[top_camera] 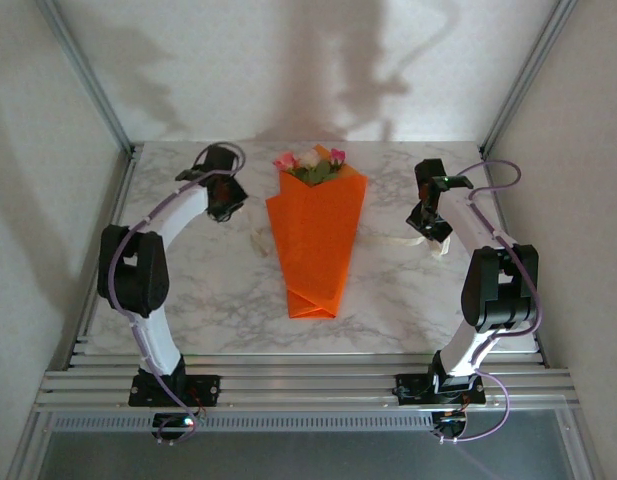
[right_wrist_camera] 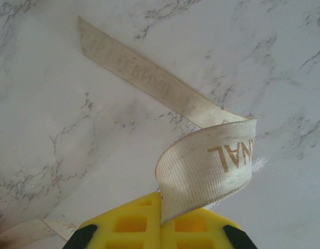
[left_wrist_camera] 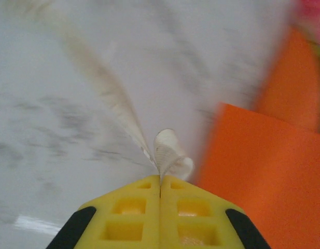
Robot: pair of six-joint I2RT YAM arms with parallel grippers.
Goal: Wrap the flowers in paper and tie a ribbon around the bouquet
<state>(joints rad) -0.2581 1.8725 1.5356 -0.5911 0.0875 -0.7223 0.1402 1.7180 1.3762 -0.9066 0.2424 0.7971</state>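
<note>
Our left gripper (left_wrist_camera: 160,179) had its yellow fingers pressed together on the ribbon (left_wrist_camera: 169,151). The ribbon curled up out of the seam and trailed away over the marble table (left_wrist_camera: 56,129) as a blurred pale strip. Just right of those fingers lay the orange paper (left_wrist_camera: 263,171) of the bouquet (top_camera: 313,230).

Our right gripper (right_wrist_camera: 161,196) was pinched tight on another stretch of ribbon. A cream loop with gold lettering arched from between its fingers and then lay flat on the marble.

From above, we saw the bouquet lying mid-table, its narrow folded tip toward the arm bases. The flowers (top_camera: 310,162), pink, cream and magenta with green leaves, stuck out of its wide far end. The left gripper sat near the bouquet's left edge, and the right gripper sat farther off its right side. Short pale bits of ribbon showed beside each edge. We could not tell how the ribbon passed the bouquet.
</note>
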